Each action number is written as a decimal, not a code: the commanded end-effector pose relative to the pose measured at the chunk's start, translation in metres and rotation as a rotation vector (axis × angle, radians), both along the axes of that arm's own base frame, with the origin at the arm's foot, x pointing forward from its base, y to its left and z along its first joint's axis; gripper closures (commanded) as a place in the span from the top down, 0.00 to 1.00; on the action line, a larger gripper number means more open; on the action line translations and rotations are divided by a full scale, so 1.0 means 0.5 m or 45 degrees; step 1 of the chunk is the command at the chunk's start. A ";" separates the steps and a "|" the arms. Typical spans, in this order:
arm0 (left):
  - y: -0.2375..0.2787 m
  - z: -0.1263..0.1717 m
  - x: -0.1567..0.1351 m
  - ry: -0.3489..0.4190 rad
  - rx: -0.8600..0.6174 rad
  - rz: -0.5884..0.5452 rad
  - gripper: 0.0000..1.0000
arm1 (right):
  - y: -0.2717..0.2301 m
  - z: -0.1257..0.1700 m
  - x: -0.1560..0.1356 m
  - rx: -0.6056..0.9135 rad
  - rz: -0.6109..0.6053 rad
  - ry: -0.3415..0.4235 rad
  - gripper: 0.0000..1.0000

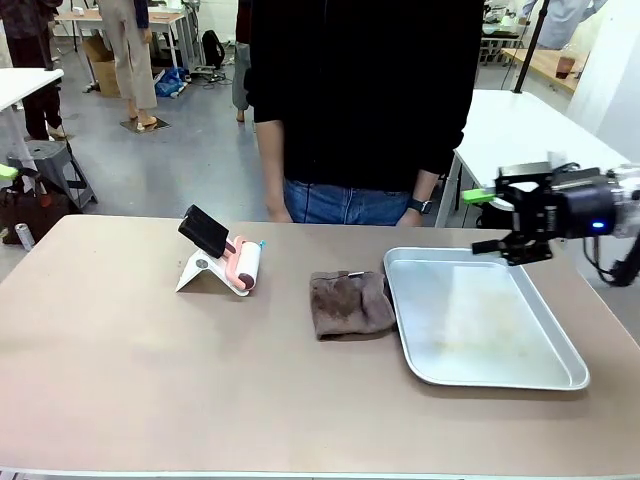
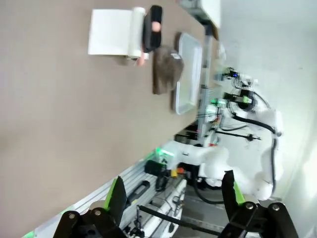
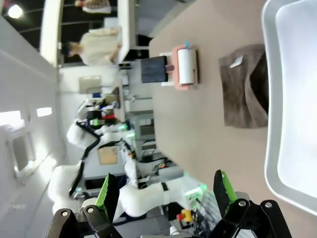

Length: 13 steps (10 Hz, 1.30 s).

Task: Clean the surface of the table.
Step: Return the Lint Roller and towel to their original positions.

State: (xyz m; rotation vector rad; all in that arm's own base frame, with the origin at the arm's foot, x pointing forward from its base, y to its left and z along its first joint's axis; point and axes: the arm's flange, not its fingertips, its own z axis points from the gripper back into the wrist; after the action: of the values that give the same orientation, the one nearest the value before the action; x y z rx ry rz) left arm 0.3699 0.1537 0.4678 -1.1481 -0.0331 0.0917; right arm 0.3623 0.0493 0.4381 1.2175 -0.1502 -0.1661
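Observation:
The table (image 1: 150,370) has a tan-brown top. On it, left of centre, a lint roller (image 1: 243,266) with a pink handle leans on a white stand. A crumpled brown cloth (image 1: 347,303) lies mid-table, against the metal tray (image 1: 560,377). My right gripper (image 1: 486,221) hovers open and empty above the tray's far right corner. Its wrist view looks past its green-padded gripper (image 3: 166,191) at the tray (image 3: 270,99), the cloth (image 3: 242,87) and the roller (image 3: 184,67). My left gripper (image 2: 173,196) is open and empty, off the table's edge, with table (image 2: 59,109), roller (image 2: 140,30) and cloth (image 2: 166,69) beyond.
A person in a black top (image 1: 360,90) stands at the far edge, hands down by their sides. A white-topped table (image 1: 520,125) stands behind on the right. The near half of the tan table is bare except for the tray on the right.

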 end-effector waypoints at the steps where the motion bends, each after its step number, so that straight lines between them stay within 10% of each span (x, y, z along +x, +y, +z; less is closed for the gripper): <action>1: 0.044 -0.033 -0.005 -0.045 -0.197 -0.076 1.00 | -0.083 -0.021 -0.056 0.058 0.047 0.049 1.00; 5: 0.109 -0.100 -0.030 -0.226 -0.345 -0.039 1.00 | -0.157 -0.045 -0.052 0.243 -0.156 0.092 1.00; 6: 0.093 -0.095 -0.046 -0.047 -0.333 -0.064 1.00 | -0.165 -0.014 -0.055 0.230 0.043 0.087 1.00; 13: 0.093 -0.095 -0.046 -0.047 -0.333 -0.064 1.00 | -0.165 -0.014 -0.055 0.230 0.043 0.087 1.00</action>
State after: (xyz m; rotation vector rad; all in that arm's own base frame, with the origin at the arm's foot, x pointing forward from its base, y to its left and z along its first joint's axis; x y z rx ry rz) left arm 0.3499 0.2011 0.4150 -1.4203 -0.0350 0.0215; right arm 0.3366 -0.0317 0.4279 1.3902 -0.0490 -0.2113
